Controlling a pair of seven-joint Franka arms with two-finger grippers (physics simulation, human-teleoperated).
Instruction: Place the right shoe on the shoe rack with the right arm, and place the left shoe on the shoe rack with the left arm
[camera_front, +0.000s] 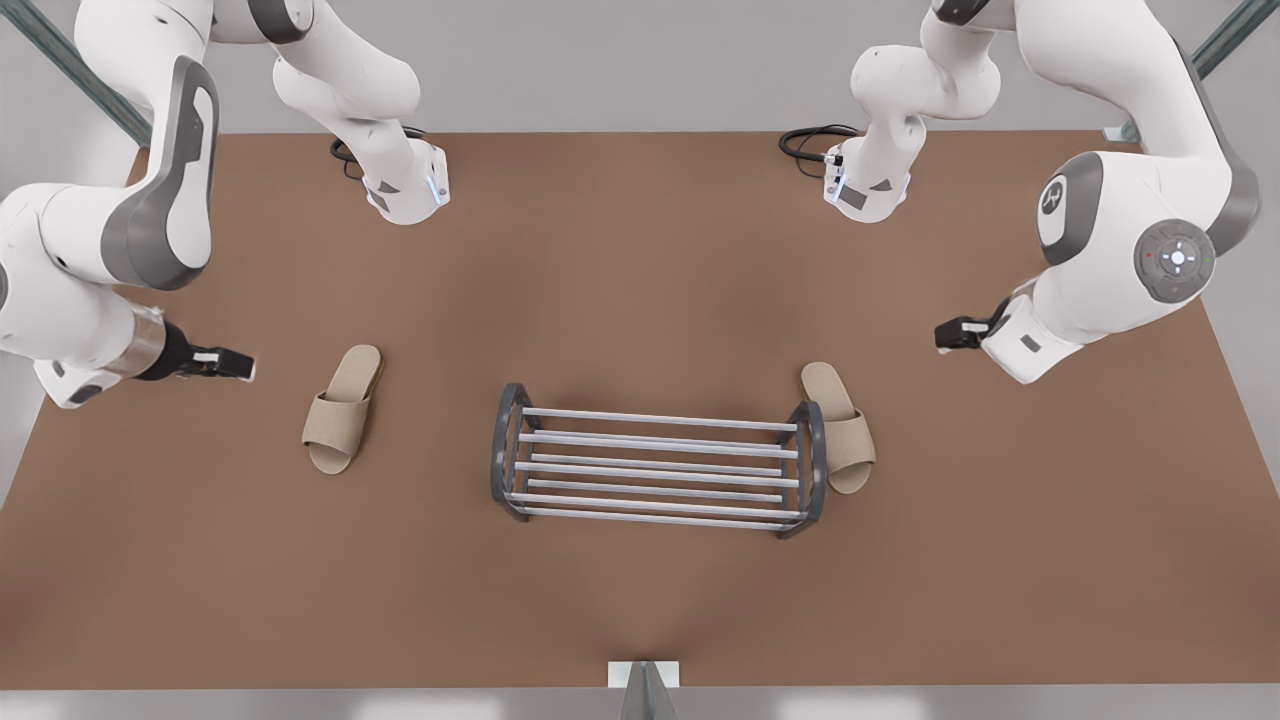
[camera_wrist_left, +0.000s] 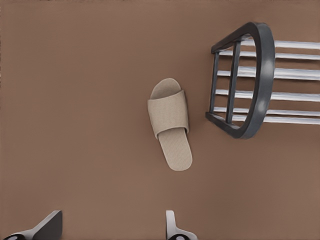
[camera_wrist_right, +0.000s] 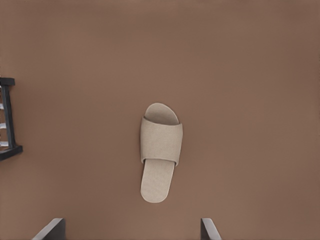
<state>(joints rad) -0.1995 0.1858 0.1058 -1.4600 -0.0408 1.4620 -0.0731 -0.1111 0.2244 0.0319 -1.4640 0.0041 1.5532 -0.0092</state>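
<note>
**Reaching for both slippers, nothing lifted yet**

Right shoe (camera_front: 340, 410) flat on the brown table (camera_front: 640, 250), toward the front view's left, well apart from the shoe rack (camera_front: 816, 465). Left shoe (camera_front: 840, 425) flat too, at the front view's right, just beside the rack's dark end frame, perhaps touching it; cannot tell which. No shoe on the rack's silver rods.

Right gripper (camera_front: 232, 365) off to the front view's left of its slipper, fingers spread wide and empty, as seen from its wrist (camera_wrist_right: 131, 230). Left gripper (camera_front: 958, 333) near the other slipper, out past the rack's end, likewise spread and empty (camera_wrist_left: 110, 225).

Judged step: approach and grasp. Best to come down over the wide band, straddle it across the slipper's width, and close on band and sole together, since soft fabric may fold or slip.

In the way: for the left shoe (camera_wrist_left: 170, 122), the end frame (camera_wrist_left: 262, 75) alongside leaves little room for the finger on that side, so lift straight up before swinging over. For the right shoe (camera_wrist_right: 160, 150), open table all round. Black cables (camera_front: 815, 140) far back by the arm bases, well clear.
</note>
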